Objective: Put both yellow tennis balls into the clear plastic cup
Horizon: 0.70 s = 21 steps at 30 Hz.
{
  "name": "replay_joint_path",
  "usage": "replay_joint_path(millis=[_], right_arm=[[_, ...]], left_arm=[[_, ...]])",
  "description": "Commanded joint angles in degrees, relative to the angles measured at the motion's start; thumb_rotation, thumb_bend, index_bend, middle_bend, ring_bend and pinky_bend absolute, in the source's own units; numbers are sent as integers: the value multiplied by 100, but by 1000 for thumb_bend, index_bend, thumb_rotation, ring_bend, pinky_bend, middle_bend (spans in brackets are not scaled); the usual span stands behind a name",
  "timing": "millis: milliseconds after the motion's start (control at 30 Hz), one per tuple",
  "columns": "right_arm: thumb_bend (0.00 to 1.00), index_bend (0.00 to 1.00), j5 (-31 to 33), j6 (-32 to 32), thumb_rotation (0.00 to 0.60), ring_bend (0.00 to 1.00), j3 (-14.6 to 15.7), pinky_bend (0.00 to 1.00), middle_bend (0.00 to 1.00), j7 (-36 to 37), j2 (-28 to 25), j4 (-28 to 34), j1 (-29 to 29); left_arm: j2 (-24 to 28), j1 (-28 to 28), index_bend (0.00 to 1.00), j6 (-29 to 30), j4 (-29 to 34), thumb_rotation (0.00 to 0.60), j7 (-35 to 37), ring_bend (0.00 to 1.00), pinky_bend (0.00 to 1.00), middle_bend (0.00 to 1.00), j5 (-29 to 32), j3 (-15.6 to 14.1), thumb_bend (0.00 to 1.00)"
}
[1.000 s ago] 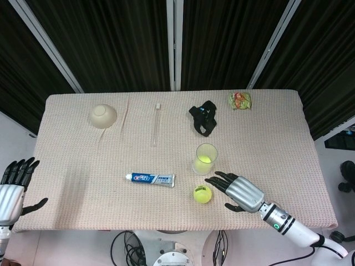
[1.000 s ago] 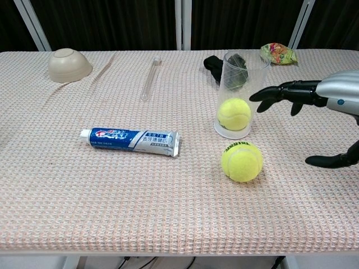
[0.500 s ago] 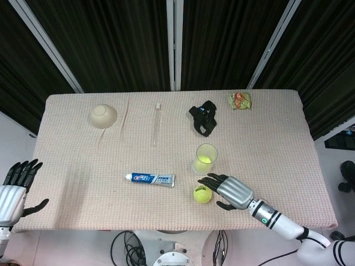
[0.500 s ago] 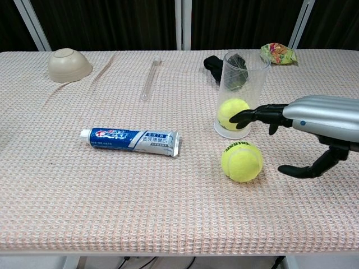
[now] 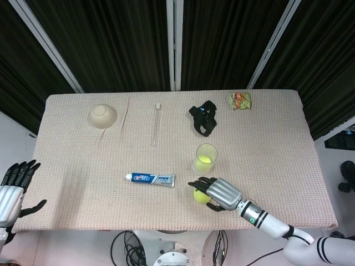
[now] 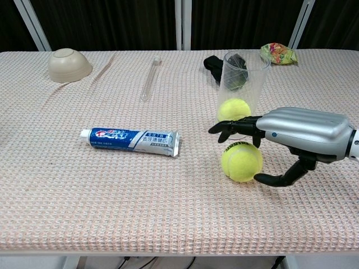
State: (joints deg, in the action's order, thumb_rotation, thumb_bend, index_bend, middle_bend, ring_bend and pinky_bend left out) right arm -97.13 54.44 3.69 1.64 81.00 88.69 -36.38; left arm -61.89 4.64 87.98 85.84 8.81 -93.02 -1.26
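The right hand (image 6: 291, 133) is seen low over the near edge of the table (image 5: 266, 138), its fingers (image 6: 233, 126) spread apart and stretched over the loose tennis ball (image 6: 242, 161), while the thumb curls in beside the ball on the cloth. Nothing is gripped — whether any finger actually touches the ball cannot be told. In the head view the same hand (image 5: 217, 193) covers only the far part of the ball (image 5: 198, 195), most of which is still shown.

Just behind the fingers the clear plastic cup (image 6: 241, 84) stands upright, and the other tennis ball (image 6: 234, 109) is seen resting at its bottom. The loose ball lies on the cloth just in front of the cup, apart from it.

To the left of the ball a toothpaste tube (image 6: 130, 140) lies flat. Further back a black strap-like item (image 5: 203, 117) is placed behind the cup, a crumpled snack packet (image 5: 241, 100) near the far right corner, a thin clear tube (image 5: 156, 123) near the middle, and an upturned beige bowl (image 5: 103, 116) toward the far left.

The left hand (image 5: 12, 188) is held off the table's near left corner — fingers apart, nothing in it.
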Motion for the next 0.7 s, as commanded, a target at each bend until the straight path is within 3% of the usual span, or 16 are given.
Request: replay_joint_path(millis=[33, 200, 400, 533, 700], right_arm=[[363, 159, 69, -44, 600, 192, 4, 424, 215, -86, 71, -56, 4], [378, 272, 149, 4, 600, 274, -10, 498, 287, -253, 156, -114, 37], [420, 510, 17, 456, 600, 427, -55, 630, 452, -295, 292, -230, 161], [421, 534, -93, 678, 600, 439, -72, 635, 466, -234, 131, -89, 182], [420, 534, -297, 1152, 600, 439, -245, 634, 466, -207, -373, 528, 194]], left_arm=[[24, 12, 15, -60, 21, 600, -2, 0, 0, 0, 21, -18, 170], [44, 16, 15, -81, 51, 600, -3, 0, 0, 0, 44, -13, 170], [44, -2, 15, -38, 64, 600, 42, 0, 0, 0, 49, -2, 178], [40, -10, 15, -19, 50, 600, 35, 0, 0, 0, 42, -1, 179], [37, -7, 15, -15, 48, 600, 34, 0, 0, 0, 35, 4, 178]])
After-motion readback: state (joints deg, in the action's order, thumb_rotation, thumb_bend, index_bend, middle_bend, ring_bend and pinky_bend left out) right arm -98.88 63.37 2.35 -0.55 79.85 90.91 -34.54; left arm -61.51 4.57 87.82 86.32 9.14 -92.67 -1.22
